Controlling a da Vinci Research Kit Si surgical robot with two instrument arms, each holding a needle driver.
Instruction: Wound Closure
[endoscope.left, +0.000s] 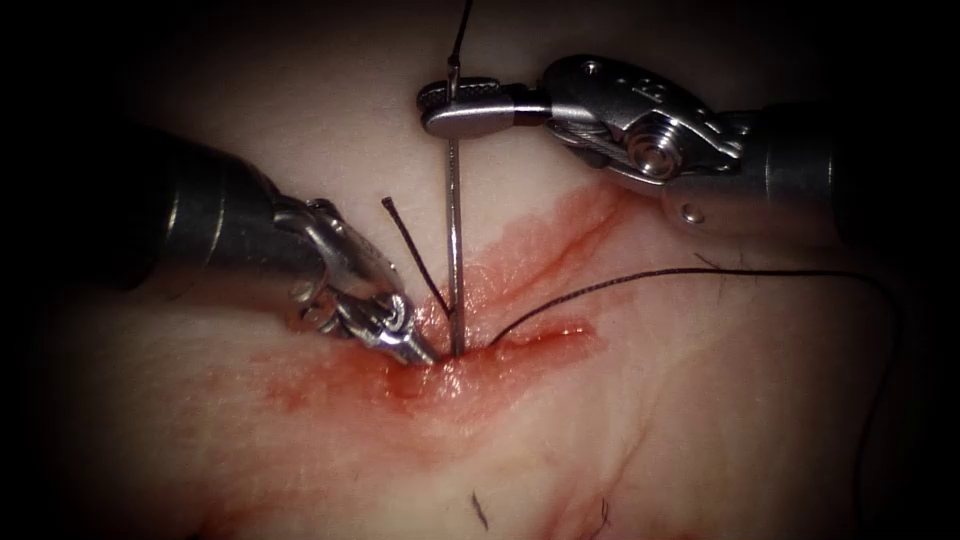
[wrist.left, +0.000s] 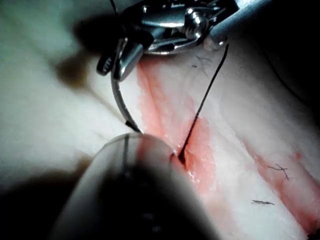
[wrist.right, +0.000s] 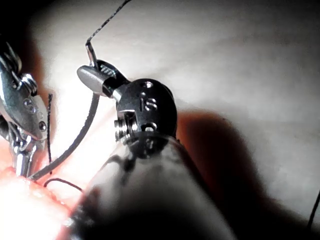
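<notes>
Curved steel needle (endoscope.left: 455, 230), upright, tip sunk into tissue (endoscope.left: 700, 400) at the cut (endoscope.left: 520, 335); swaged end clamped in right hand (endoscope.left: 470, 105). Dark thread (endoscope.left: 700, 272) trailing right from the cut. Red fluid (endoscope.left: 330, 375) around the wound. Left hand (endoscope.left: 415, 348) pressed against the cut.

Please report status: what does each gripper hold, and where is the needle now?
Right gripper shut on needle near its thread end. Needle tip in tissue at the cut. Left gripper pressed on tissue beside it, jaws unclear. Thread trails right.
</notes>
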